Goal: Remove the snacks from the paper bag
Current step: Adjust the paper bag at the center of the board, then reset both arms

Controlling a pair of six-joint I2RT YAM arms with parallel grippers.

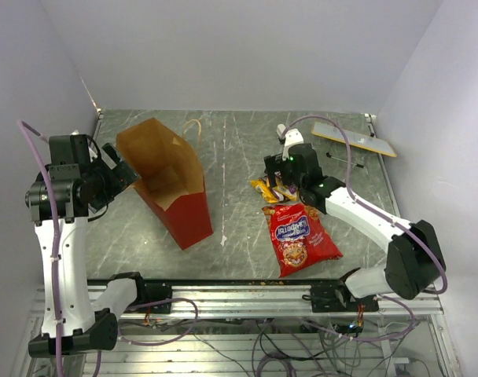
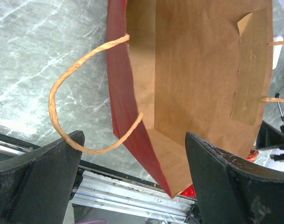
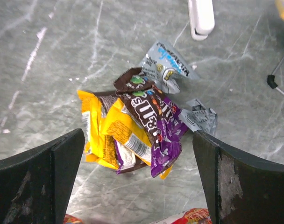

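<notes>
The paper bag (image 1: 176, 192), red outside and brown inside, lies tilted at the left of the table with its mouth toward my left gripper (image 1: 126, 174). That gripper is open at the rim. In the left wrist view its fingers (image 2: 39, 182) stand wide on either side of the bag's (image 2: 198, 70) edge, and a twisted handle (image 2: 62, 88) loops past the left one. The bag's inside shows only brown paper. The red chip bag (image 1: 299, 236) lies flat mid-right. A pile of small candy bars (image 3: 132, 126) lies under my open right gripper (image 3: 138, 135), which holds nothing.
A white oblong block (image 1: 290, 135) lies just beyond the candy pile. A flat grey strip with a yellow edge (image 1: 353, 139) lies at the back right. Two silver wrappers (image 3: 167, 63) sit at the pile's far side. The metal rail (image 1: 247, 290) runs along the near edge.
</notes>
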